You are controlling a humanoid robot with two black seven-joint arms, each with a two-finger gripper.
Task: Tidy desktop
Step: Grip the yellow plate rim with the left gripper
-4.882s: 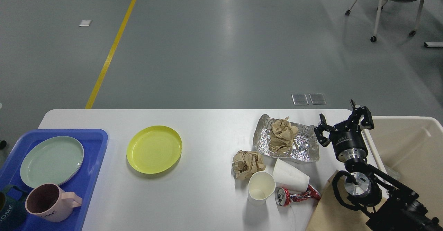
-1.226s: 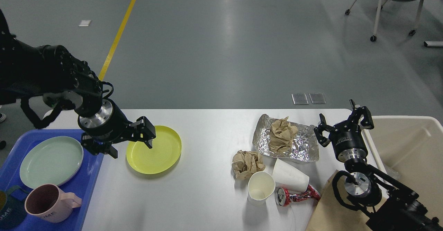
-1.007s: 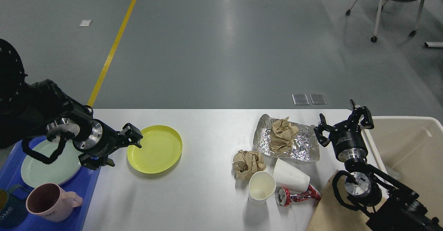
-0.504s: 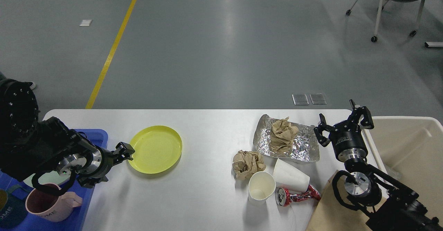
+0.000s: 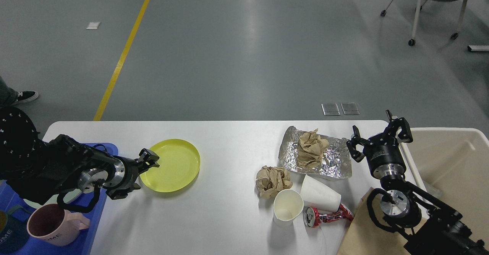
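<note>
Two arms work over the white desktop (image 5: 229,148), which fills the lower frame with grey floor (image 5: 248,56) beyond. Left of the yellow plate (image 5: 171,165) a blue tray (image 5: 97,205) holds a pink mug (image 5: 53,230). The left gripper (image 5: 147,162) lies low at the plate's left rim, one finger over the rim; whether it pinches the rim I cannot tell. Right of the plate sit a brown paper ball (image 5: 272,180), a foil sheet (image 5: 328,159) carrying another paper wad (image 5: 311,146), two white cups (image 5: 287,207), one tipped, and a crushed can (image 5: 324,215). Further right the right gripper (image 5: 378,136) hovers with fingers spread, holding nothing, beside a beige bin (image 5: 447,159). A yellow line (image 5: 126,49) crosses the floor behind the plate, and a chair (image 5: 431,3) stands far right.
</note>
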